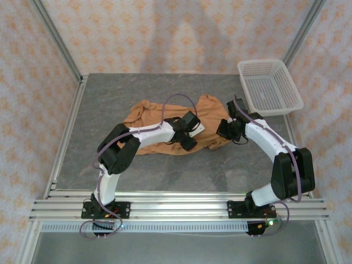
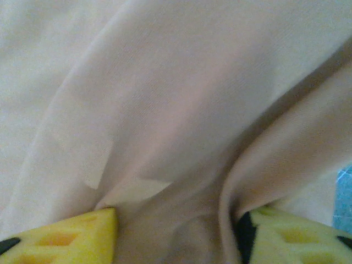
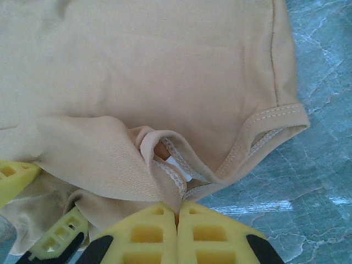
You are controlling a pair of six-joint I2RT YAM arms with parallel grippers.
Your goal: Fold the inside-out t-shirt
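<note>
Here, a soft, rumpled caramel t-shirt (image 1: 154,118) lies on the grey marbled desk (image 1: 110,99). The left end effector (image 2: 176,225) is spread over smooth folds; the right end effector (image 3: 177,213) pinches its stitched hem.

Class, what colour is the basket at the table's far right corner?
The basket is white, seen best in the top external view.

Patterned walls (image 1: 165,33), grey marbled tabletop (image 1: 110,93), white basket (image 1: 269,85) far right.
</note>
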